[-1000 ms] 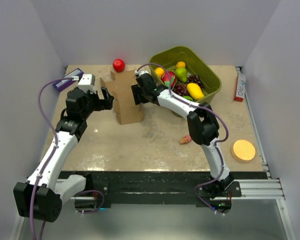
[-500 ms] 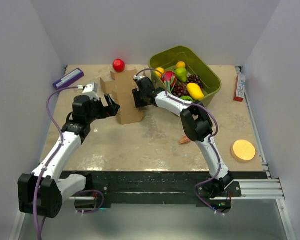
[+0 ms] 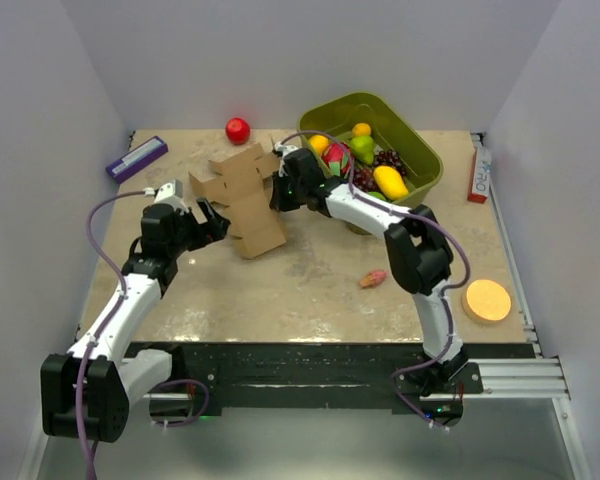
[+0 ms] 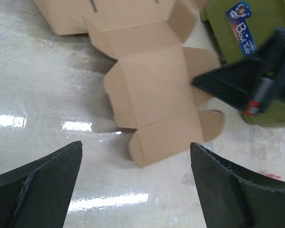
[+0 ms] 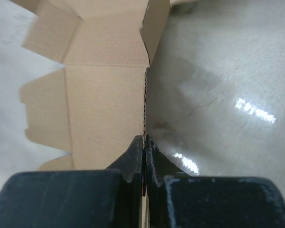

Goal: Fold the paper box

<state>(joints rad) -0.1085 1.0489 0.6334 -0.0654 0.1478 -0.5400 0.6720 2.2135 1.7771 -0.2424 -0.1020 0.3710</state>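
While the right pincer (image 5: pixel 144 145) is clamped shut on a thin edge of the paper box (image 5: pixel 102 99), only the corrugated board sits between its fingers. The sheet runs away from the grip with one flap turned up at the far end. From above, that grip is on the right side of the cardboard, about midway along it, with the green bin (image 3: pixel 423 165) close by on the right. The box is not yet a cube. It is a cross-shaped cut-out with panels and flaps spread, on the desk (image 3: pixel 310 280) left of centre toward the far side. It seems tipped up along the held edge, though how far I cannot tell. Its long axis runs near to far, leaning left at the far end.

The left pincer (image 3: pixel 208 220) is wide open and holds nothing. It is just beside the box's left side toward its near end, jaws facing the sheet. From its own camera the cardboard lies straight ahead between the fingers. The right arm holds; the left arm is free and equally near. I judge the next fold falls to the left pincer, pressing a left or near panel up against the anchored edge. The sheet could pivot in so narrow a pinch.
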